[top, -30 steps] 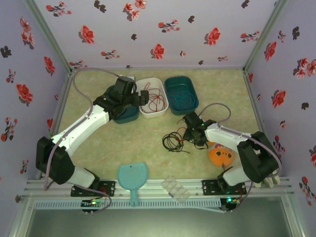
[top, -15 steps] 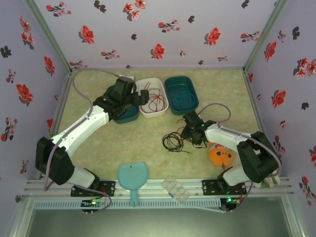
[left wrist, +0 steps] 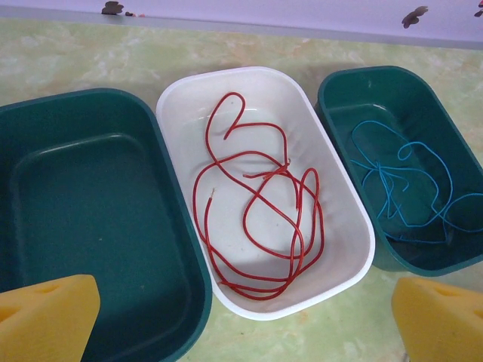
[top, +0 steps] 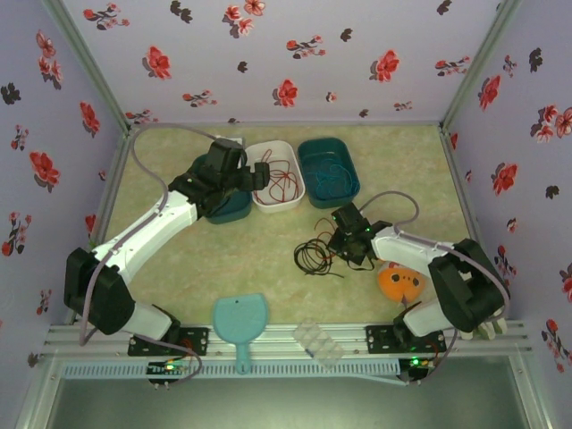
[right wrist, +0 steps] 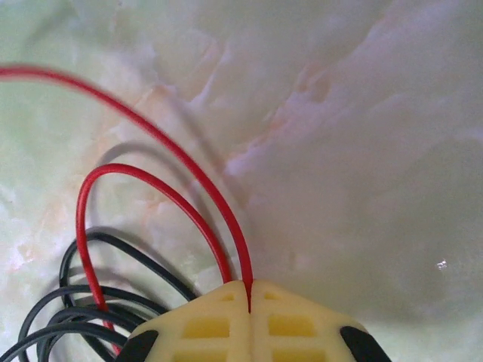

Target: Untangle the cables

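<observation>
Clutter nearest, along the table's near edge: scoop, clear tray, orange toy off to the right.

Just beyond, mid-table, pinching a red wire in the right claw, pads pressed together, the strand coming out of the seam between them. Sitting against the right edge of the black tangle, so the tangle is lying to the claw's left, with the red wire running away from the pads and arching back into the coil. Probably needing a pull to the right, away from the black loops, to draw red free. Being much the nearer arm for that.

Getting the pinch itself and the black loops crowding one side of the pads from the right wrist; from above, reading as a dark knot touching the claw.

Farthest, hanging the left claw spread wide above three bins, gripping nothing. Looking down from the left wrist: left green bin with no cable in it, white bin holding a loose red cable, right green bin holding a blue cable; coils far less clear from above.
</observation>
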